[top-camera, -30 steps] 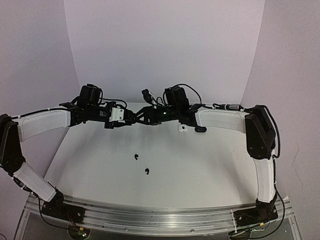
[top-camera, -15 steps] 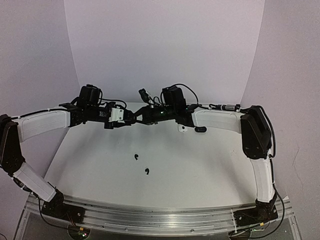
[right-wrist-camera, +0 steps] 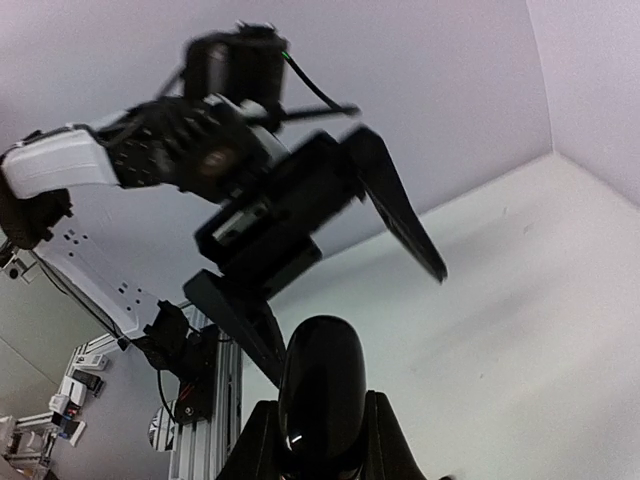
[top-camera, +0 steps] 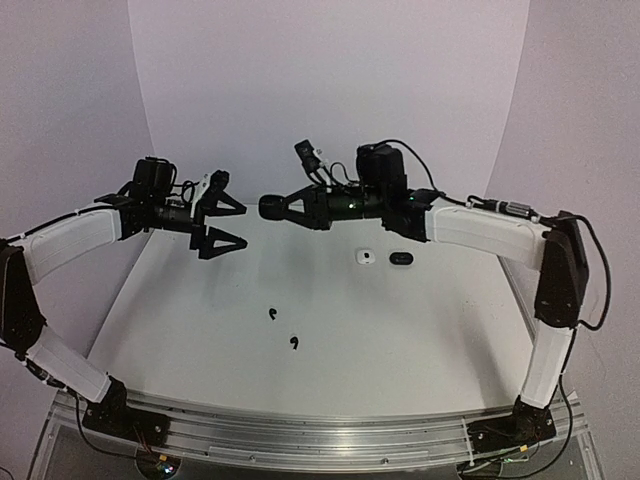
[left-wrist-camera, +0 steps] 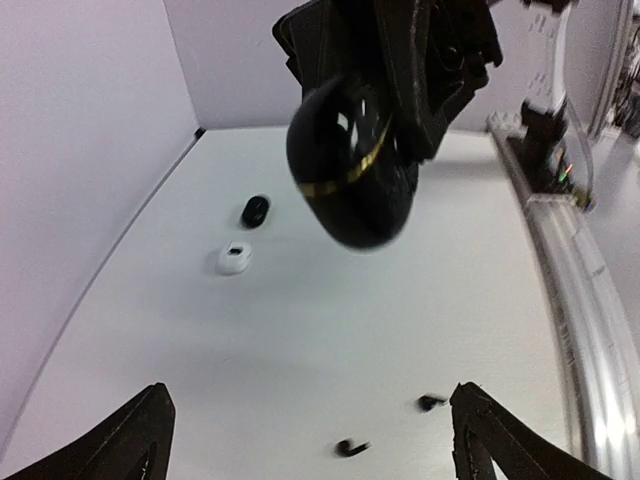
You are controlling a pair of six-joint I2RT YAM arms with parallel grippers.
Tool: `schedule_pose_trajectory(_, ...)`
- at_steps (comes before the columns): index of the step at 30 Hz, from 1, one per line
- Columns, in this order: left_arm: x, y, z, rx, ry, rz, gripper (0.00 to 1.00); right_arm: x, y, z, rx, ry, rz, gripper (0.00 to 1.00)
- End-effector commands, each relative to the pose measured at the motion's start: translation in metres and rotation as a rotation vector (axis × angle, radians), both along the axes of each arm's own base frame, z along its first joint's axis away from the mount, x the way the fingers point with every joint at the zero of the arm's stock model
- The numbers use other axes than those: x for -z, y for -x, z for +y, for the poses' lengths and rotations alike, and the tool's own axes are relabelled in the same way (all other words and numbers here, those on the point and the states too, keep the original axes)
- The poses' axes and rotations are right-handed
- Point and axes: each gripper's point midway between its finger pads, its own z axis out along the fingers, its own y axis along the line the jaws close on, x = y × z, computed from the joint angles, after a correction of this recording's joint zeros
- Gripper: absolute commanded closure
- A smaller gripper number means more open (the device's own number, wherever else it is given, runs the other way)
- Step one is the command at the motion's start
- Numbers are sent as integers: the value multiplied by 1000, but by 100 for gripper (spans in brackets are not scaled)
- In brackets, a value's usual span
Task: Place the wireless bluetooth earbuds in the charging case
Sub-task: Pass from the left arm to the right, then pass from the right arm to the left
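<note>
Glossy black, 2 earbuds (top-camera: 272, 315) lie loose low-centre on the table (top-camera: 420, 330), not yet cased. Upper centre, the black case (top-camera: 270, 207) hangs in the air, pinched by the right gripper (top-camera: 285, 208) alone. The left gripper (top-camera: 240, 227) has just let go and backed off left, spread wide and empty. The handover looks done. Bare table lies below, walls close behind.

Spread left gripper (top-camera: 245, 227) wide, let go of black charging case (top-camera: 272, 207), backed off toward 9 o'clock, leaving a gap. Clamped right gripper (top-camera: 293, 208) on case alone, carried it up toward 12 o'clock. Raised both wrists higher; swung right elbow (top-camera: 560, 270) out toward 3 o'clock.
</note>
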Motion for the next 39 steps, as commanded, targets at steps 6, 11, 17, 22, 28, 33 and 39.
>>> schedule_pose_trajectory(6,-90,87,-5,216,271,252,24,-97,76,-1,-126,-170,-546,100)
schedule_pose_trajectory(11,-109,104,-11,224,281,141,37,-100,101,18,-148,-180,-643,100)
schedule_pose_trajectory(17,-116,120,-4,236,292,-7,44,-105,111,25,-129,-180,-683,100)
schedule_pose_trajectory(22,-119,124,-3,244,300,-48,57,-103,112,31,-124,-175,-688,100)
schedule_pose_trajectory(28,-122,125,-4,248,303,-60,59,-98,109,31,-99,-157,-696,100)
schedule_pose_trajectory(33,-124,123,-5,248,305,-55,66,-96,108,33,-98,-152,-696,100)
schedule_pose_trajectory(39,-124,124,-6,256,305,-61,71,-92,105,34,-91,-141,-694,100)
